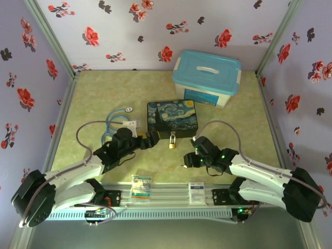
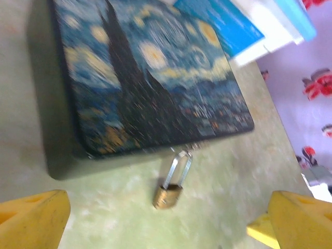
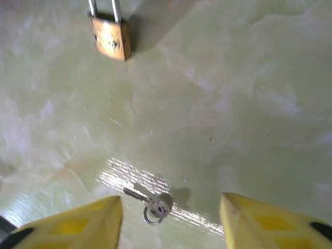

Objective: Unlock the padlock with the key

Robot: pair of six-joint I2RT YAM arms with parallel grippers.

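Observation:
The small brass padlock [image 1: 171,141] lies on the green table, its silver shackle hooked to the front of the starry-night box [image 1: 172,118]. In the left wrist view the padlock [image 2: 167,194] lies ahead of my left gripper [image 2: 166,220], which is open with its yellow fingers wide apart. That left gripper [image 1: 152,138] sits just left of the padlock. The tiny silver key [image 3: 153,202], on a small ring, lies flat on the table between the yellow fingers of my right gripper [image 3: 170,215]. The fingers stand apart on either side of the key without touching it. The padlock [image 3: 110,39] lies farther ahead.
A white container with a blue lid [image 1: 207,78] stands at the back right. A blue-tubed stethoscope [image 1: 118,118] lies left of the box. Two small cards [image 1: 141,185] rest on the rail at the near edge. Floral walls close in three sides.

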